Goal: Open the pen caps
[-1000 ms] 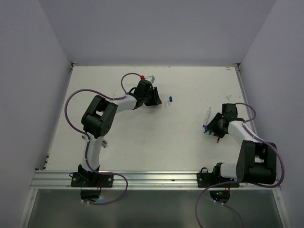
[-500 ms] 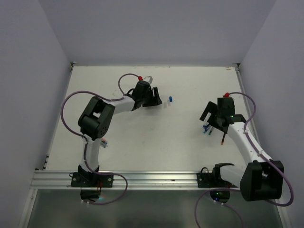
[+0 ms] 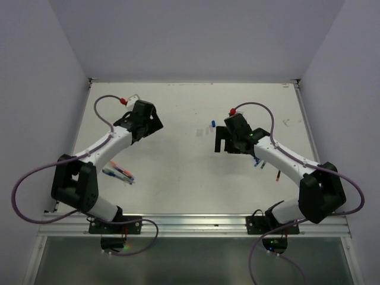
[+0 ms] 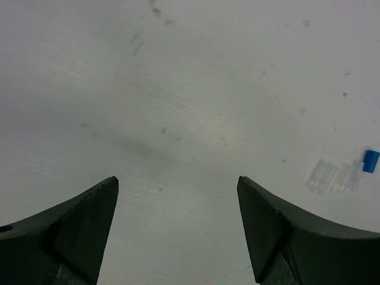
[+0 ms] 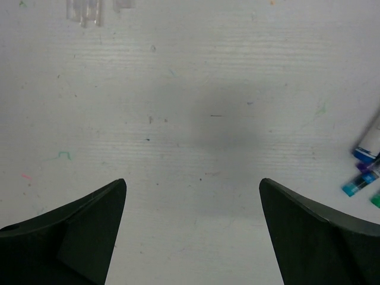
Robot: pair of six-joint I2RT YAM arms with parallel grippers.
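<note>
A white tabletop (image 3: pixel 178 184), lightly speckled with marks, is enclosed by pale walls (image 3: pixel 35 89) on three sides. At 8 o'clock of its centre the left pens (image 3: pixel 119 173) are laid beside the left arm (image 3: pixel 107 145). The blue cap (image 3: pixel 212 124) is found off its pen at 1 o'clock of the centre, with the clear caps (image 4: pixel 332 176) just beside it toward 8 o'clock. The right pens (image 3: pixel 259 161) are partly covered by the right arm (image 3: pixel 285 160) at 3 o'clock.

The clear caps are faint and hard to make out; in the right wrist view they are cut off at 11 o'clock, and the right pens at 3 o'clock.

The left jaws are spread wide with nothing held or touched. The right jaws are likewise spread wide, with only bare tabletop between them.
</note>
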